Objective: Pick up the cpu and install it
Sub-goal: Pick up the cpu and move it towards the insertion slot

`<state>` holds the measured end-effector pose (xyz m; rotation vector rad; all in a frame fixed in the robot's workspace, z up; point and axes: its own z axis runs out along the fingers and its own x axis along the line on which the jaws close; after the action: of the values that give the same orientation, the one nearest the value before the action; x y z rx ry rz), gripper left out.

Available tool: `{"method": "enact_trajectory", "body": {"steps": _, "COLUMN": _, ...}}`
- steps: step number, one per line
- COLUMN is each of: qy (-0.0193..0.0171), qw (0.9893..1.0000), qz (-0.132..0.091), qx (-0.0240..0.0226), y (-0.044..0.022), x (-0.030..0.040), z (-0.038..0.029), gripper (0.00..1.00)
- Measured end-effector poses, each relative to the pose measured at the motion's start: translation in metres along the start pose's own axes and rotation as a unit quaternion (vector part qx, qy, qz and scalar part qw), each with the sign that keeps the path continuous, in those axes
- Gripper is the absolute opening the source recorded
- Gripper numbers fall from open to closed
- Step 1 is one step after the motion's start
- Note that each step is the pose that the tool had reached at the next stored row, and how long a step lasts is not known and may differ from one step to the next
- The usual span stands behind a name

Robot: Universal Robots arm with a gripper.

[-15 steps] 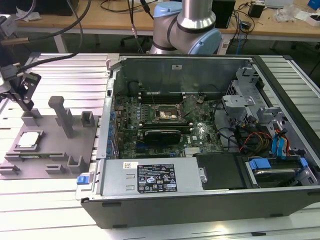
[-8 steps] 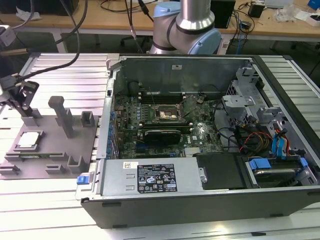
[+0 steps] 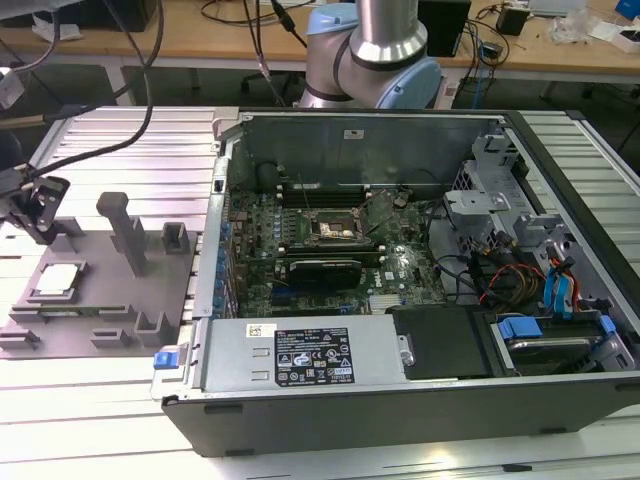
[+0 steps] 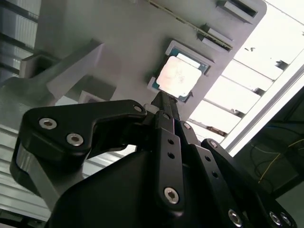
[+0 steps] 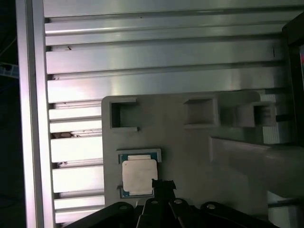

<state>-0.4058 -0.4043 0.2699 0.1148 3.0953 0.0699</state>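
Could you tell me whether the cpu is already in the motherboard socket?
No, the cpu lies on the gray fixture outside the computer case.

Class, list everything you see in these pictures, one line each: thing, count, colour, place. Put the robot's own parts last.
cpu: one, silvery top, on the fixture plate.
fixture plate: one, grey, on the table, exterior view's left.
computer case: one, dark grey, open, middle to exterior view's right.
motherboard: one, green, inside the computer case.
power supply: one, silver, along its near wall.
table: one, silver, slotted, under everything.
arm: one, silver and pale blue, behind the computer case.
gripper: one, black, over the fixture plate near the cpu.
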Motion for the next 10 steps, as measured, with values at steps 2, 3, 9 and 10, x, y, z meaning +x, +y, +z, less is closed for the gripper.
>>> {"method": "enact_trajectory", "body": {"steps": 2, "qy": 0.0000, "qw": 1.0000, "qz": 0.000, "qx": 0.0000, "y": -0.0034, "x": 0.0024, "z": 0.0047, "gripper": 0.11}}
{"method": "enact_trajectory", "body": {"steps": 3, "qy": 0.0000, "qw": 1.0000, "qz": 0.000, "qx": 0.0000, "y": -0.0051, "x": 0.0033, "z": 0.0069, "gripper": 0.11}}
{"method": "enact_trajectory", "body": {"steps": 9, "qy": 0.0000, "qw": 1.0000, "qz": 0.000, "qx": 0.0000, "y": -0.0095, "x": 0.0073, "z": 0.0180, "gripper": 0.11}}
{"method": "enact_trajectory", "body": {"steps": 10, "qy": 0.0000, "qw": 1.0000, "qz": 0.000, "qx": 0.0001, "y": -0.0098, "x": 0.0080, "z": 0.0196, "gripper": 0.11}}
